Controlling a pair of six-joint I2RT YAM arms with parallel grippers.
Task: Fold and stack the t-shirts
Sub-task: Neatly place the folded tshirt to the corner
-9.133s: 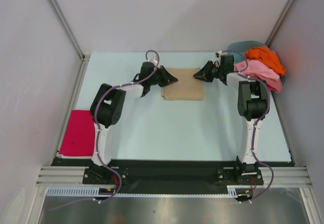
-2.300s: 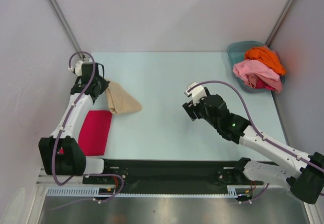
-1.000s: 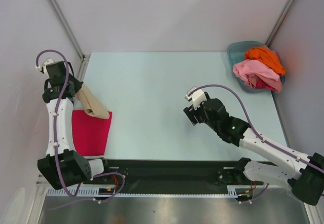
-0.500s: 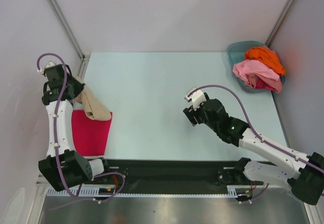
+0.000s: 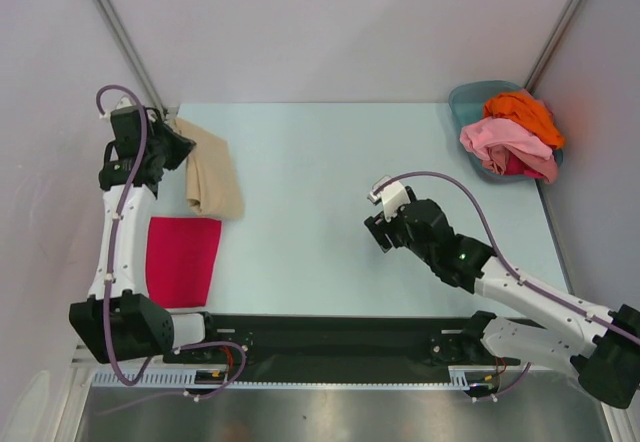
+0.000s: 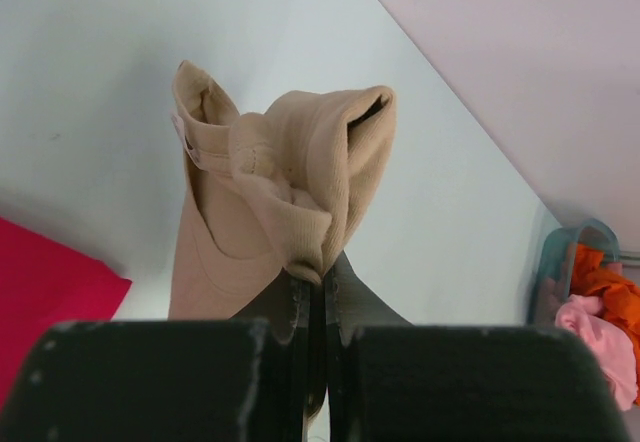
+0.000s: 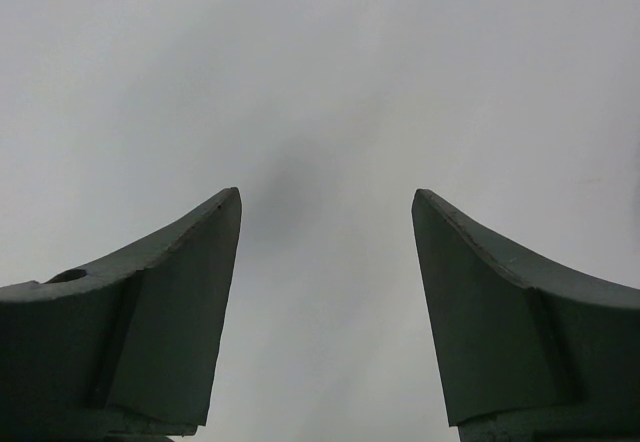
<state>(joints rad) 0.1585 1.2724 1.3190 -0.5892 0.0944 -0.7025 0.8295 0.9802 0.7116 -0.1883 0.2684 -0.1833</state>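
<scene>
The left claw (image 5: 172, 144) (image 6: 318, 284) is pinched tight on a bunched fold of the tan t-shirt (image 5: 213, 174) (image 6: 290, 177). The rest of that shirt trails away from it in a long, rumpled strip along the left side of the desk (image 5: 320, 162). Close behind this claw stands the pale side wall (image 5: 60, 112). On the near side of the claw, just beside the shirt's trailing end, lies the magenta-red t-shirt (image 5: 183, 260) (image 6: 45, 272); whether the two touch cannot be told.

The right claw (image 5: 378, 228) (image 7: 327, 194) hangs mid-desk with its jaws spread wide, gripping nothing, and only bare surface shows between them. Well beyond it, in the far right corner, a teal plastic basin (image 5: 462, 97) (image 6: 556, 250) holds a loose heap: an orange t-shirt (image 5: 522, 112) on top, a pink t-shirt (image 5: 498, 140) spilling forward, and a red t-shirt (image 5: 520, 166) peeping beneath.

The tan cloth is a soft ribbed knit, curled into a tube at the grip. The magenta-red one is a flat, smooth rectangle.
</scene>
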